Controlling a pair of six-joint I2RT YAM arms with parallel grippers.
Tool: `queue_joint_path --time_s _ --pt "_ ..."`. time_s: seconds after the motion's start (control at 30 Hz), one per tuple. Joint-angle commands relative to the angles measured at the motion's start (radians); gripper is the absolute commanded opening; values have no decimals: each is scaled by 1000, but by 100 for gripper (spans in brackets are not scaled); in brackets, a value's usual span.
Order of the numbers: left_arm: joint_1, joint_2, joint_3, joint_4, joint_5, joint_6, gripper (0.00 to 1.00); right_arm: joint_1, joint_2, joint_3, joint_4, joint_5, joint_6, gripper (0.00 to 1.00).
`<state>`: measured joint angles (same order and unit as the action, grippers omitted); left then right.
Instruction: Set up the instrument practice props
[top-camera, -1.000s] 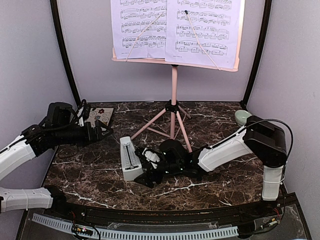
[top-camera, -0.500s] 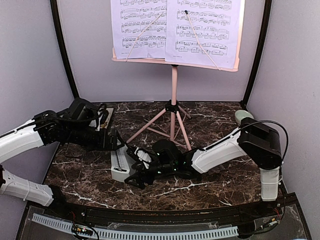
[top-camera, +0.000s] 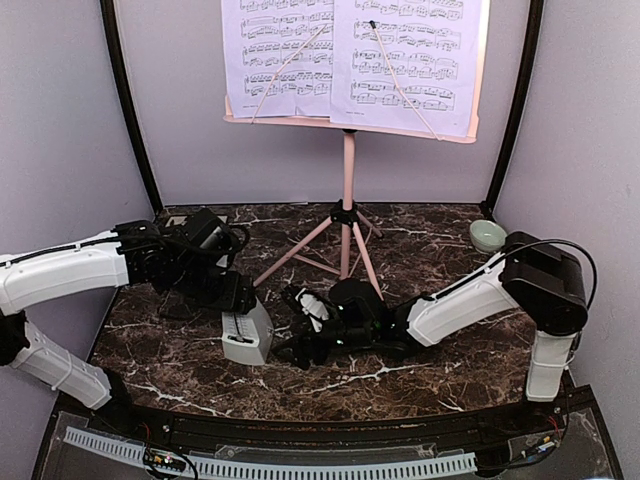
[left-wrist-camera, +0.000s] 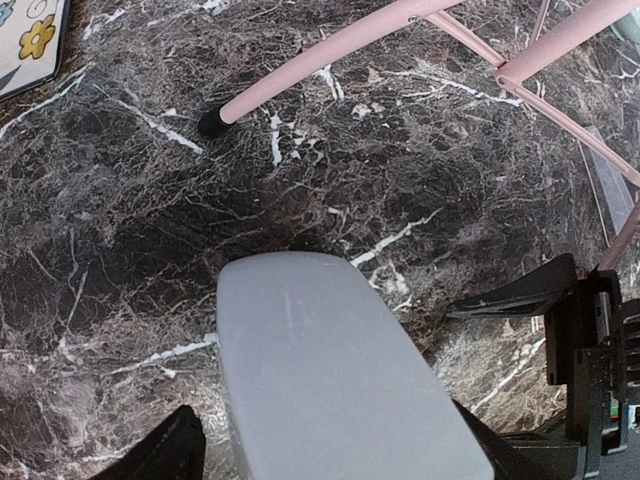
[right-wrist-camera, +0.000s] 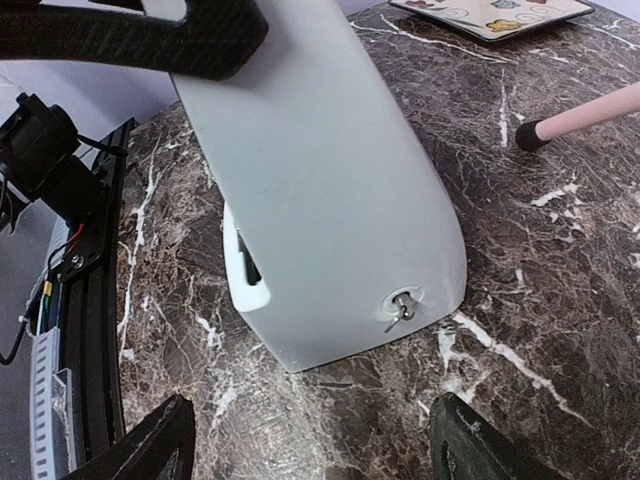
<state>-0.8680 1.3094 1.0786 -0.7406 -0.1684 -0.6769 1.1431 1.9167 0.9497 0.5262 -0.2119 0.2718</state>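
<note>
The light-grey metronome (top-camera: 246, 338) sits at 7 o'clock from the pink music stand (top-camera: 348, 175). The left gripper (top-camera: 241, 304) straddles the metronome's top, but it is not clamped on yet. The right gripper (right-wrist-camera: 315, 445), fingers spread and empty, lies at the metronome's 3 o'clock.

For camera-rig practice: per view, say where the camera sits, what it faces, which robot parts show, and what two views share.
Top external: above and behind, looking down on table, pink music stand; left arm and right arm show.
Left wrist: on the left arm, looking down over the metronome; its fingers flank it.
Right wrist: on the right arm, facing the metronome's side; its fingers at bottom corners.
Both wrist views share the metronome.
</note>
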Motion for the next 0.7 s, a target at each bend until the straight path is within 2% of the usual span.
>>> queue_joint_path --time_s 0.0,0.1,0.17,0.3,0.4,0.67 --pt "-4 20 14 -11 -35 -10 78 -2 -30 -2 -7 55 9 80" --pt "-5 25 7 2 -35 -9 76 -2 -28 7 -22 76 9 79" --pt "-5 26 0 14 -40 -14 71 -2 -21 12 -23 82 10 78" --pt "-5 -1 -7 41 -39 -18 46 -5 -9 27 -38 101 16 73" --pt "-4 -26 0 46 -41 -13 35 -6 -7 28 -39 122 25 66" --pt "-3 -86 15 110 -36 63 28 -9 -21 24 -7 169 -2 54"
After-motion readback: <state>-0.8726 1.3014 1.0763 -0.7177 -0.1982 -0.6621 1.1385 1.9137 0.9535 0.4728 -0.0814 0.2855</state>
